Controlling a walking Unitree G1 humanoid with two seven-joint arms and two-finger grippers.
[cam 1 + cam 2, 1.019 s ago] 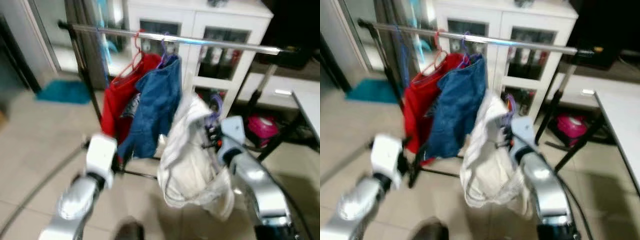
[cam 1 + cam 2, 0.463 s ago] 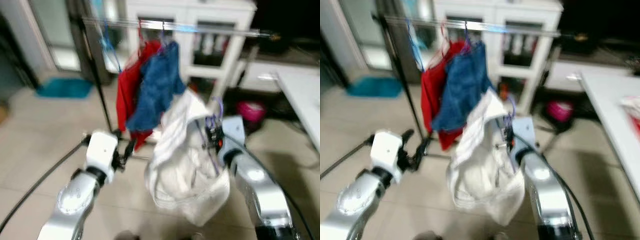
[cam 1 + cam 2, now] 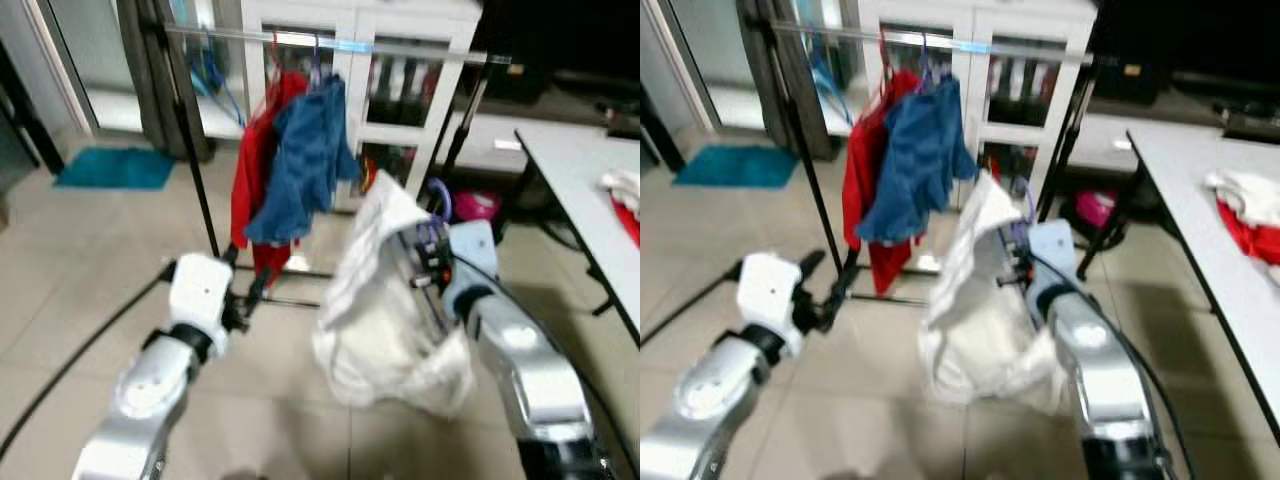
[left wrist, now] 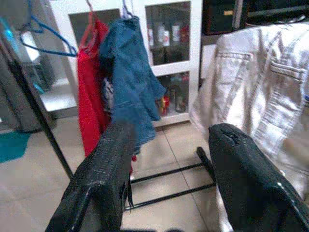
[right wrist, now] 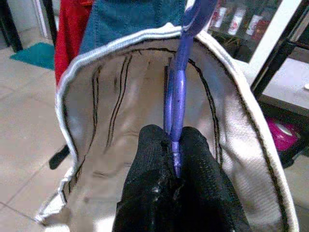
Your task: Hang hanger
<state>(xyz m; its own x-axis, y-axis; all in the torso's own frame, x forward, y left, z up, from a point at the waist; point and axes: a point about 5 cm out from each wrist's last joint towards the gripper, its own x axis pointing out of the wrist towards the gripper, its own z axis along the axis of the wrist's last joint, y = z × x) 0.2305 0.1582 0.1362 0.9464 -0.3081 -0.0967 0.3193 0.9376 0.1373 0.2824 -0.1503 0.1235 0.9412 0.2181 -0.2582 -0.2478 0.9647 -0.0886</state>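
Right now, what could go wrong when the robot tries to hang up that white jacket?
The right gripper pinches only the thin neck of the purple hanger, so the heavy white jacket may swing or twist it loose. The rail is above and farther off, so the hook could miss on the lift. The red shirt and blue shirt already hang there, and the jacket might snag them.

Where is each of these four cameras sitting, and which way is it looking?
Left eye and right eye: on the head, looking forward and down at the clothes rail; both silver arms show.
Left wrist: looks along the open left gripper toward the red garment and blue garment.
Right wrist: looks along the right gripper, shut on the purple hanger carrying the white jacket.
Shared: the white jacket.
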